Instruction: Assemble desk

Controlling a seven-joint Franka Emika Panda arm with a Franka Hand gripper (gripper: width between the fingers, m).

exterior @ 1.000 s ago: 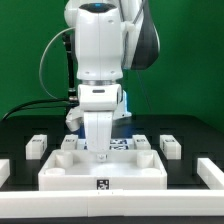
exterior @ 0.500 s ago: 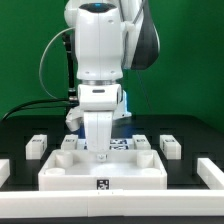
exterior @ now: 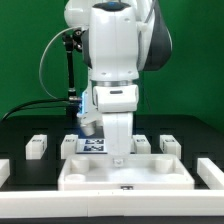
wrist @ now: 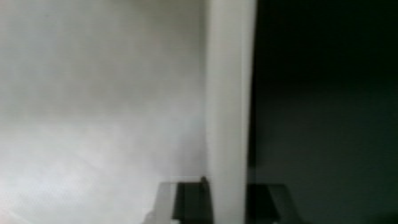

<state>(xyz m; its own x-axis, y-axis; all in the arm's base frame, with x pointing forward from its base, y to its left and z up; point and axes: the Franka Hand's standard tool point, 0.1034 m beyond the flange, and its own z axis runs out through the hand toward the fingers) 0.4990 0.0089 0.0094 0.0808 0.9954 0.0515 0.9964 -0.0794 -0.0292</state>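
White plastic desk top (exterior: 90, 180), wide, flat and rimmed, is lying on the black table (exterior: 30, 205) at six o'clock in the exterior view. My gripper (exterior: 118, 157) is standing straight down into it near its far edge. My fingers (wrist: 187, 203) are squeezing together on a thin white wall (wrist: 228, 100). The wrist view is showing that strip running right between them, and I am reading it as the top's own rim.

A square white plastic leg (exterior: 37, 146) is waiting loose at nine o'clock from my gripper. A second leg (exterior: 170, 145) is sitting at three o'clock, just beside the top's far corner. The marker board (exterior: 95, 146) is lying at ten o'clock, just behind the rim.

Now the worry: I am pinching only a narrow wall with my fingertips. Any sideways pull may be swinging the top around them, or letting the rim slide out. And that second leg is sitting close enough to get knocked over if the top is travelling towards it.
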